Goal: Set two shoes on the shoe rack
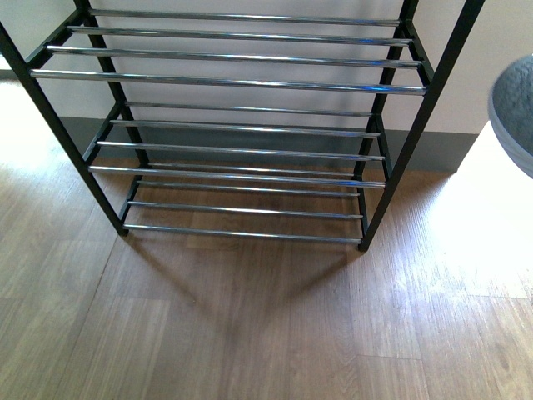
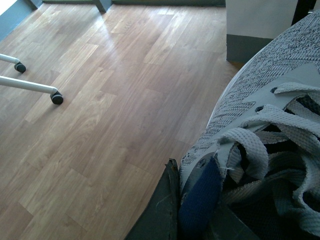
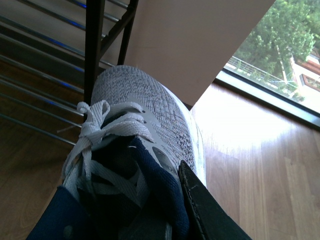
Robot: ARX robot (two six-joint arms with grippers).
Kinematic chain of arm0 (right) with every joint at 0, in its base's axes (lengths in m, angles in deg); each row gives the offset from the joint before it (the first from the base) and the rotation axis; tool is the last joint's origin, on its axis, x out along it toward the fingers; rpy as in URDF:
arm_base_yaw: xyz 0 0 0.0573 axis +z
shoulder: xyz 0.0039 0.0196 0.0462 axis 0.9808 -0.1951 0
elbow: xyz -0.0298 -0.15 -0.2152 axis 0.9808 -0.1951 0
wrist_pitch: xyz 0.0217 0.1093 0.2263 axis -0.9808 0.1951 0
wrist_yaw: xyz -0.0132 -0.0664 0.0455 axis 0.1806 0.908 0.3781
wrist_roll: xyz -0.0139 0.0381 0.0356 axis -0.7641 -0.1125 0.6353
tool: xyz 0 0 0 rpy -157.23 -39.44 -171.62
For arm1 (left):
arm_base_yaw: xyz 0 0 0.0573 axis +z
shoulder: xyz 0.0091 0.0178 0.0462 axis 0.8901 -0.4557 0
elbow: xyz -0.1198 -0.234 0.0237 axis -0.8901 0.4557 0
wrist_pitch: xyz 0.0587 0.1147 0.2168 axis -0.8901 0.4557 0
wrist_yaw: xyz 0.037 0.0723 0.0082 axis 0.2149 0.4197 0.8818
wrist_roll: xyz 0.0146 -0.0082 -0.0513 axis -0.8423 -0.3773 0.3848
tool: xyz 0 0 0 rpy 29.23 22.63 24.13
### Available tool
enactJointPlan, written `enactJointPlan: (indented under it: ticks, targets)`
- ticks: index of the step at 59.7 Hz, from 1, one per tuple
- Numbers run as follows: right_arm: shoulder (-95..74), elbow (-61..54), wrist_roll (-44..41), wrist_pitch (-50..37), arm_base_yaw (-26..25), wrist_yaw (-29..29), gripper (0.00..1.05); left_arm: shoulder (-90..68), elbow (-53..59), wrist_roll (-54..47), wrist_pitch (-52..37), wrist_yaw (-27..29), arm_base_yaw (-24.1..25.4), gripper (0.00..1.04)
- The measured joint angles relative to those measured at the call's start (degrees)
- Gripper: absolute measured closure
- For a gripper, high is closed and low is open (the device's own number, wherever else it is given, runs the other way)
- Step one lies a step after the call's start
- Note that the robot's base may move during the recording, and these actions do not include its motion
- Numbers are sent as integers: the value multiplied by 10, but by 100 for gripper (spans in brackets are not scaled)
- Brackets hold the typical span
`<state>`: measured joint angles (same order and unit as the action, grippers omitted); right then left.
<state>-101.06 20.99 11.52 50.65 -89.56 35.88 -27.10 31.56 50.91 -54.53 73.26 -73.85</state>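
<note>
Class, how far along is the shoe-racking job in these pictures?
Done: nothing; the rack shows no shoe. In hand: the left gripper holds one sneaker, the right gripper the other sneaker. Left: setting both on the rack.

Shoe rack (image 1: 241,83) — blk frame, chrome rods, upright by wall. Grey knit sneaker (image 3: 145,110) w/ white laces, navy lining, toe near rack's post; 2nd sneaker (image 2: 270,85) — same look, over floor.

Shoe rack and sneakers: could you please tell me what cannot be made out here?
Shoe rack: top cut off by the front view's upper edge.
Right arm's sneaker: only its toe enters the front view, cut by the right edge.
Left arm's sneaker: both ends cut off by left wrist view's edges.
</note>
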Motion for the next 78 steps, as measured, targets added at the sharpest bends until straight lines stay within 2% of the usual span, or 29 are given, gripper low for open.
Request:
enactJointPlan:
  ticks: [65,68,71,78]
  targets:
    - [-1,0,0,0,0,-4,104,0,1,0,0,6,0,104]
    - [-4,0,17,-12,0,-26,104,-1,1,0,0,6,0,104]
    - [-15,1,48,-42,10,-42,104,0,1,0,0,7,0,104]
    - [-96,89,150,-62,96,31,104,0,1,0,0,9,1,104]
